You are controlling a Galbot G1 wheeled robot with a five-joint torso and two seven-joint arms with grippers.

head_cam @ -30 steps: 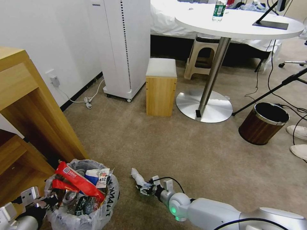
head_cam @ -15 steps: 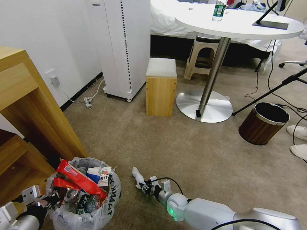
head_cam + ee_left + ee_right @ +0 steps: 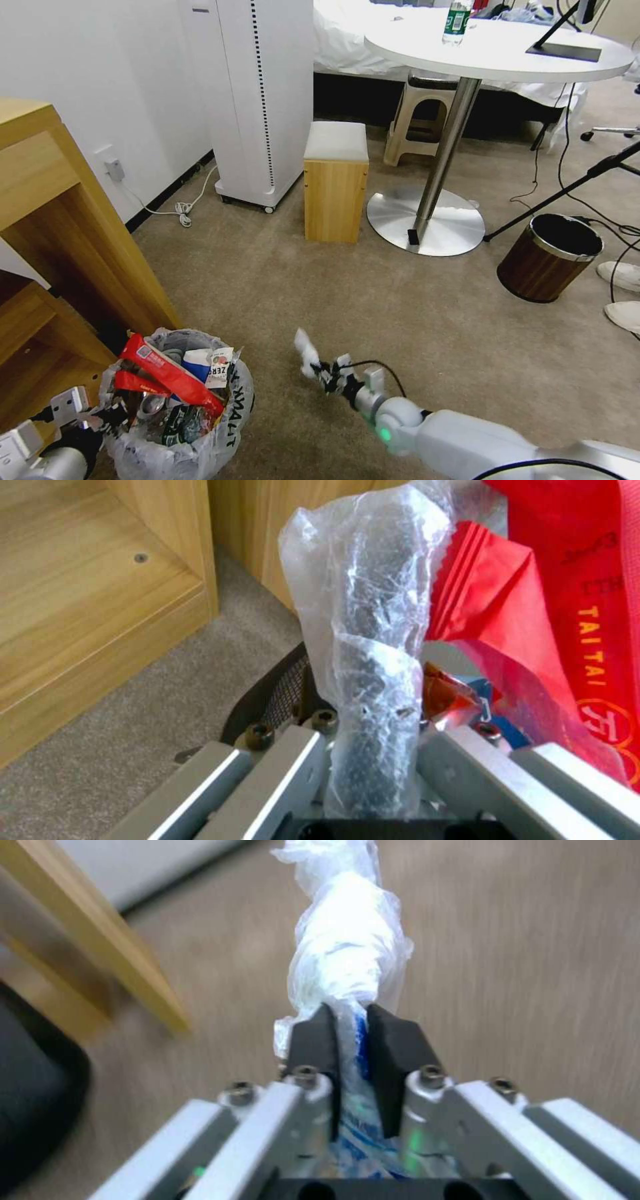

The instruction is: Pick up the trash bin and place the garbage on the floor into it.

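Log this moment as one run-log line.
left gripper: shut on trash bin rim | right gripper: shut on white wrapper, off floor

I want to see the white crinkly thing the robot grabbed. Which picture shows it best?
The right wrist view: the white wrapper sits close up, pinched by the right gripper. The head view shows it small; the left wrist view shows the trash bin instead.

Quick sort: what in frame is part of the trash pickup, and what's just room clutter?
Job:
- trash bin, rim clamped by left gripper
- white wrapper, pinched in right gripper, off the floor
- red snack bags in the bin

Clutter:
- brown bin
- wooden stool
- round table with bottle
- white appliance
- wooden cabinet
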